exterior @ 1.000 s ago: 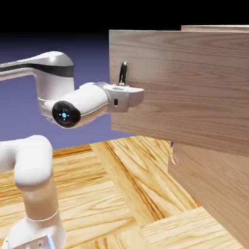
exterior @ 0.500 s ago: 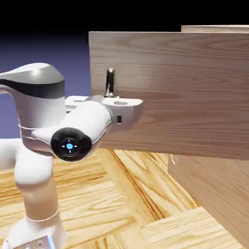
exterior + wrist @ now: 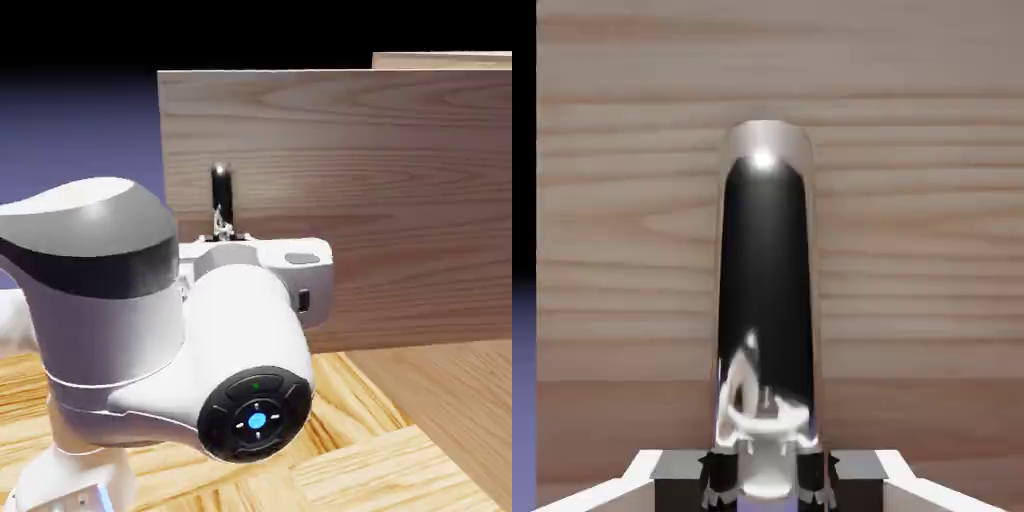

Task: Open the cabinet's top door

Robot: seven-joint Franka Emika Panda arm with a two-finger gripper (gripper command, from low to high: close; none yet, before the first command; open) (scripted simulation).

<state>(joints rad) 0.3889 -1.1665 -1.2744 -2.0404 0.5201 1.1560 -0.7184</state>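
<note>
**Tool clamped on top door handle, door swung out**

I read the tool (image 3: pixel 768 480) as closed down tight on the top door's handle (image 3: pixel 766 290). In the hand view the dark-silver bar fills the middle of the frame, running straight up from between the two grey fingertips (image 3: pixel 717 478), which press in on its base from either side. No gap visible between pads and metal.

In the exterior view the white arm (image 3: pixel 150 330) sits large in the foreground and blocks most of the hand. The handle (image 3: pixel 221 195) pokes up just above the wrist housing, near the left edge of the top door (image 3: pixel 380 200).

The top door stands swung out from the cabinet (image 3: pixel 450 400), its face turned broadside to the camera, free edge toward the exterior view's left. The cabinet body shows at the lower right below the door, and a strip of its top at the upper right.

Wood-pattern counter (image 3: pixel 400 470) below. I can't make out the lower door's handle from here.
</note>
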